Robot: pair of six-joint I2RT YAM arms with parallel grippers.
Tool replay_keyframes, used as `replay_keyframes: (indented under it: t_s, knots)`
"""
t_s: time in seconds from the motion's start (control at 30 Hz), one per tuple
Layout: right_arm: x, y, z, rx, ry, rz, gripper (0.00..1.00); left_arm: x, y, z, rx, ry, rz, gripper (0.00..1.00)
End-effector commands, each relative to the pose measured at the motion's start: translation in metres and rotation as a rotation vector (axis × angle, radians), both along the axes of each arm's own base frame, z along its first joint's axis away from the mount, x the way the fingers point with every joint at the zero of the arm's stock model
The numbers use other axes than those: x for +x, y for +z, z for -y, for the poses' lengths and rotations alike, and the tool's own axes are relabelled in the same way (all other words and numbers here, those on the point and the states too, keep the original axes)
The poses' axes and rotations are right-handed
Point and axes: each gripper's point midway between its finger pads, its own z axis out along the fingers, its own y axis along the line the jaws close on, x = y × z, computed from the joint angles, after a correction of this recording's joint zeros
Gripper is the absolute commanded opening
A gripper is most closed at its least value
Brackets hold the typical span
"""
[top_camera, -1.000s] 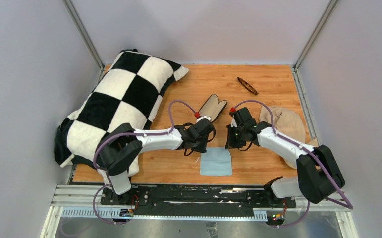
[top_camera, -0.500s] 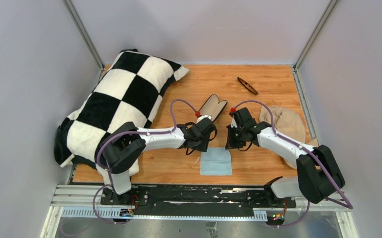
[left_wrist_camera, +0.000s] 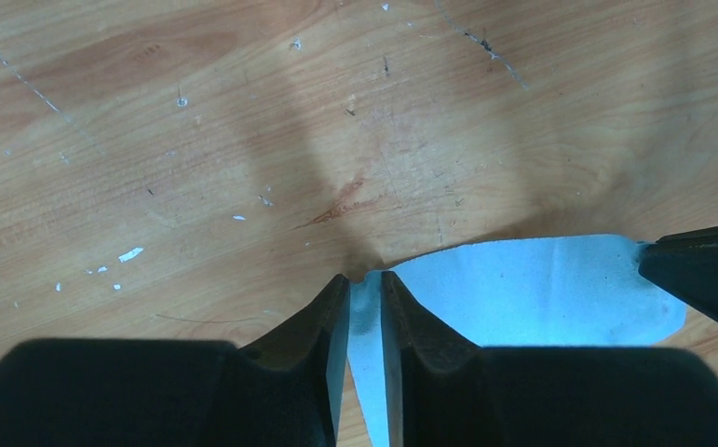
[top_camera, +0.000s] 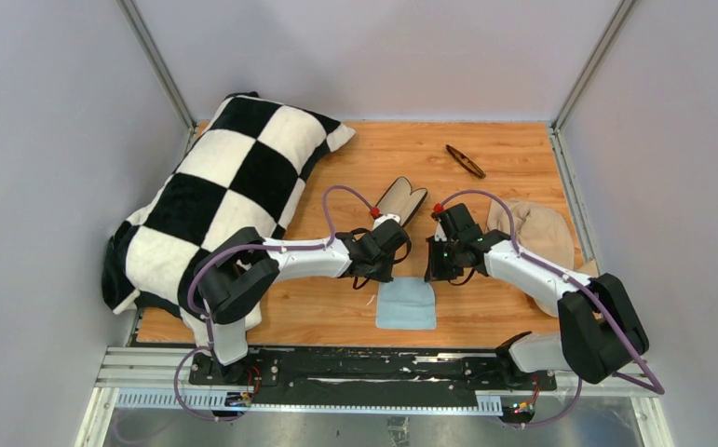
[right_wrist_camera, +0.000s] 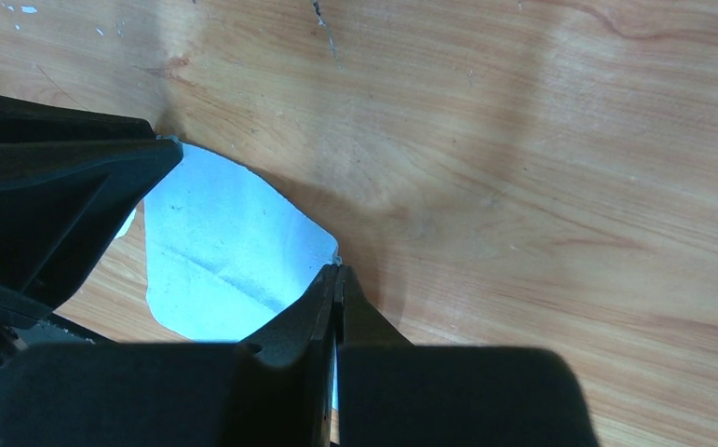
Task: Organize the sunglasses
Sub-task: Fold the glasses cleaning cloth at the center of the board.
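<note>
The sunglasses [top_camera: 465, 160] lie folded on the wooden table at the back right, far from both grippers. The black case [top_camera: 401, 201] lies open with its beige lining up, just behind the grippers. The light blue cloth [top_camera: 406, 304] lies near the front middle. My left gripper [top_camera: 379, 272] is closing on the cloth's far left corner [left_wrist_camera: 366, 312]. My right gripper [top_camera: 435, 272] is shut on its far right corner [right_wrist_camera: 334, 265]. The cloth [right_wrist_camera: 220, 251] lies on the wood.
A large black-and-white checkered pillow [top_camera: 234, 186] fills the left side of the table. A beige fabric item [top_camera: 541, 233] lies at the right edge under the right arm. Grey walls close in the table on three sides.
My left arm has shifted slightly to the right and away, bringing its gripper nearer the case. The right arm and the cloth's near part have hardly moved.
</note>
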Motion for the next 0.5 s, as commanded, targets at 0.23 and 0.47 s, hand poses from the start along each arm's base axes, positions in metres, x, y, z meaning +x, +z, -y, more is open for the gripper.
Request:
replay_keyframes:
  t_s: [0.23, 0.47]
  knots:
    - [-0.0068, -0.0079, 0.0103, -0.036, -0.007, -0.026, 0.0, -0.017, -0.0361, -0.0214, 0.088, 0.004, -0.081, 0.1]
    - [-0.0045, -0.0102, 0.0108, -0.045, -0.012, -0.03, 0.0, -0.0106, -0.0368, -0.0213, 0.086, 0.0, -0.077, 0.0]
